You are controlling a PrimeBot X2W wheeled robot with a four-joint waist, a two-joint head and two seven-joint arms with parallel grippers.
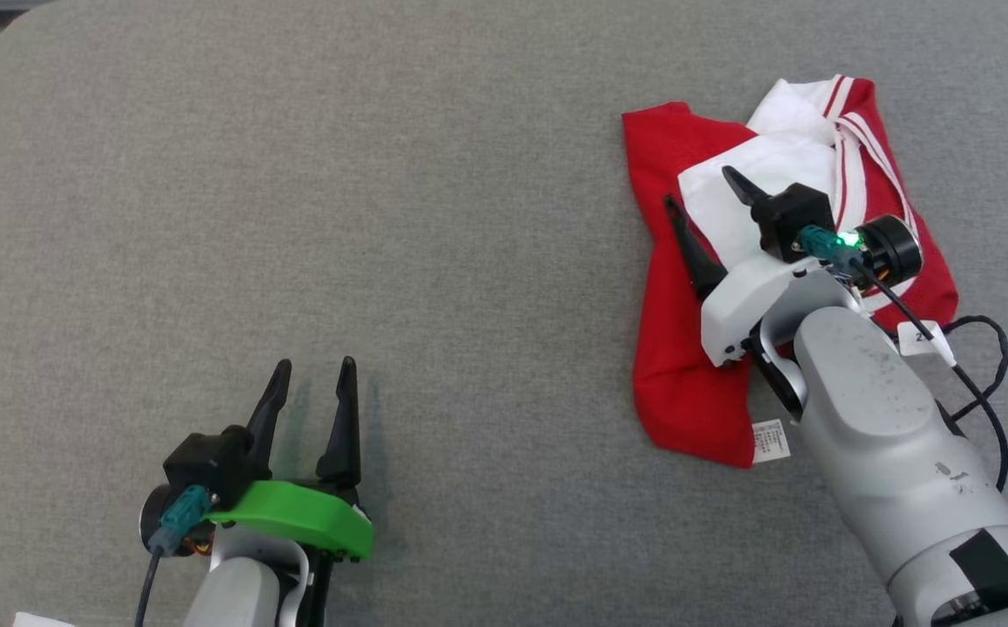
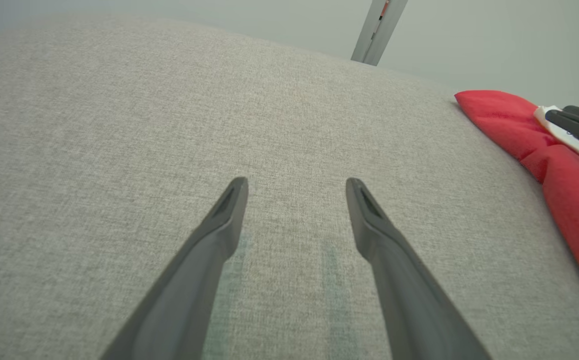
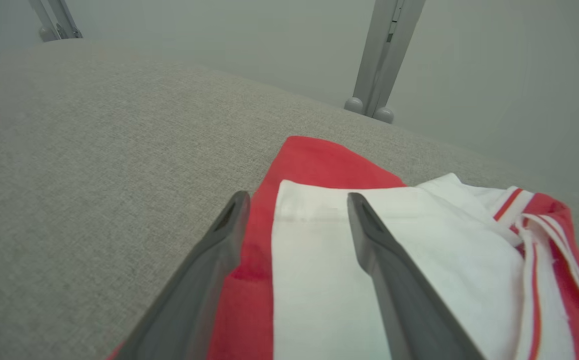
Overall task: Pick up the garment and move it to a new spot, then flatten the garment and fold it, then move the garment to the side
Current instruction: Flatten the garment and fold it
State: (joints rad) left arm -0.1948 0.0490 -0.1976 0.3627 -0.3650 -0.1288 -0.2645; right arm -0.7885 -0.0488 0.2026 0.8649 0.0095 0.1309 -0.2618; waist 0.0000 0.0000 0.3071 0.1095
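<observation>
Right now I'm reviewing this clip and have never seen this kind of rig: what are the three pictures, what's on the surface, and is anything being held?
It is a two-armed robot. The top picture comes from its head camera, looking down; the other two come from cameras on each wrist, looking along that arm's dark fingers. A folded red and white garment lies at the right of a grey fabric surface. The right gripper is over the garment with its jaws open, gripping nothing. The left gripper is also open and empty, over bare surface. A small white label sticks out at the garment's near edge.

Bright even light, soft shadows, sharp
</observation>
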